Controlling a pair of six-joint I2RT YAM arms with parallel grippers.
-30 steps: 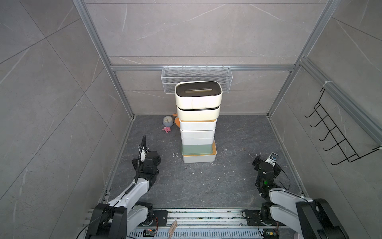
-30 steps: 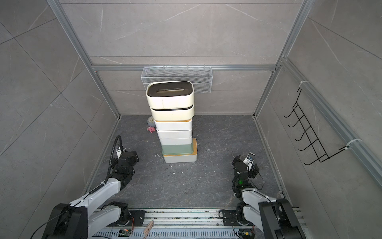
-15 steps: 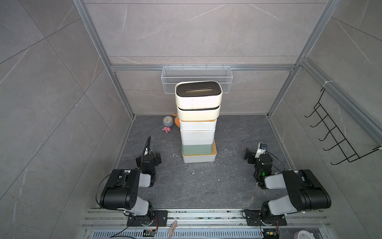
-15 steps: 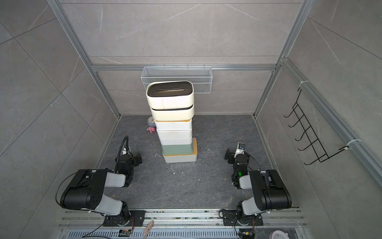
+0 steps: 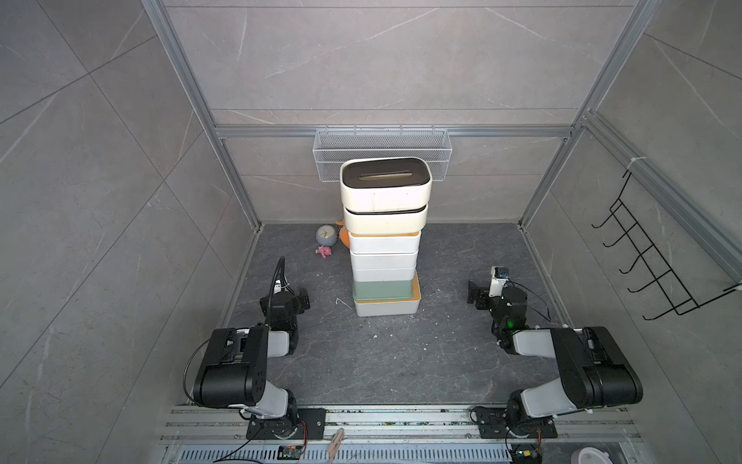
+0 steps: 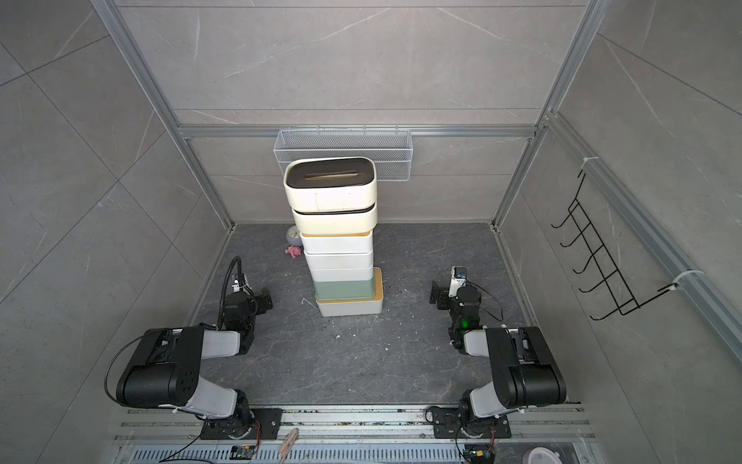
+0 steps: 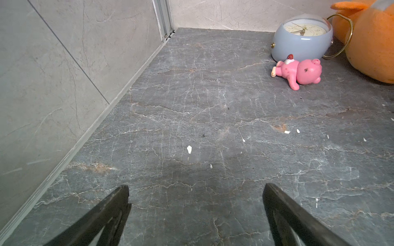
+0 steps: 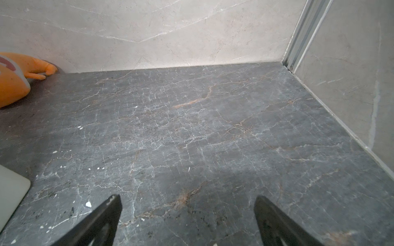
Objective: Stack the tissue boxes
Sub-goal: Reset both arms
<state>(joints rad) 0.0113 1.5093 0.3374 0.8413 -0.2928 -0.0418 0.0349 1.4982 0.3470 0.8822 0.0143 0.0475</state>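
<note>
Several tissue boxes stand in one tall stack mid-floor in both top views. On top is a rounded cream box with a dark-brown slotted lid (image 5: 385, 182) (image 6: 330, 184), with a like one (image 5: 384, 219) under it. Below come white boxes (image 5: 383, 261), a mint green box (image 5: 381, 290) and a wider white box with a bamboo lid (image 5: 387, 307) at the base. My left gripper (image 5: 303, 300) (image 7: 196, 191) is open over bare floor, left of the stack. My right gripper (image 5: 475, 295) (image 8: 187, 202) is open and empty to the stack's right. A white box corner (image 8: 10, 191) shows beside it.
A grey alarm clock (image 7: 302, 38), a pink bear figure (image 7: 298, 71) and an orange plush toy (image 7: 373, 42) lie behind the stack to the left. A white wire basket (image 5: 381, 148) hangs on the back wall. A black hook rack (image 5: 658, 261) is on the right wall.
Both arms have folded up at the front rail, elbows raised. The right gripper has shifted further from the front edge. The stack has not moved and both grippers stayed open.
</note>
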